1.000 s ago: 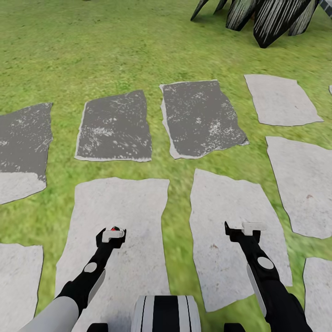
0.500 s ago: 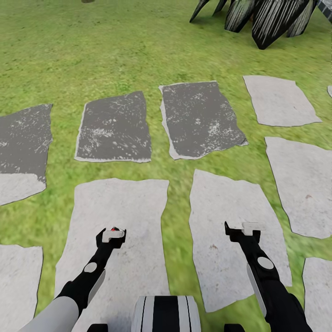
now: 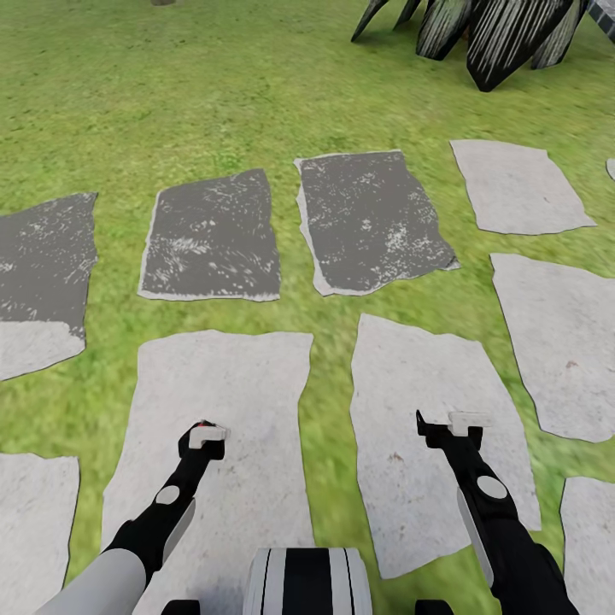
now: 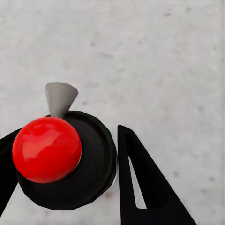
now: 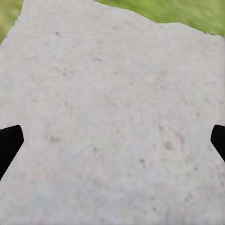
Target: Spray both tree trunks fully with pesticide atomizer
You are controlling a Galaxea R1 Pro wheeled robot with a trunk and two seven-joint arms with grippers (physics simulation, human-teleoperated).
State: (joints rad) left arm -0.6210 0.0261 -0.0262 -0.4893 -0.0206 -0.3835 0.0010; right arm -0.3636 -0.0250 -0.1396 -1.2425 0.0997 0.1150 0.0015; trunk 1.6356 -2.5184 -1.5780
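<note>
Left wrist view: the left claw is closed around the atomizer, its red cap and grey nozzle up, over a pale stone. Keep that grip square while driving off to find the trees. The right claw gapes wide, empty, above another stone.

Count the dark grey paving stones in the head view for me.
3: one at the left edge, one left of centre, one at centre. The left one turns pale at its near end; more may lie out of frame.
</note>
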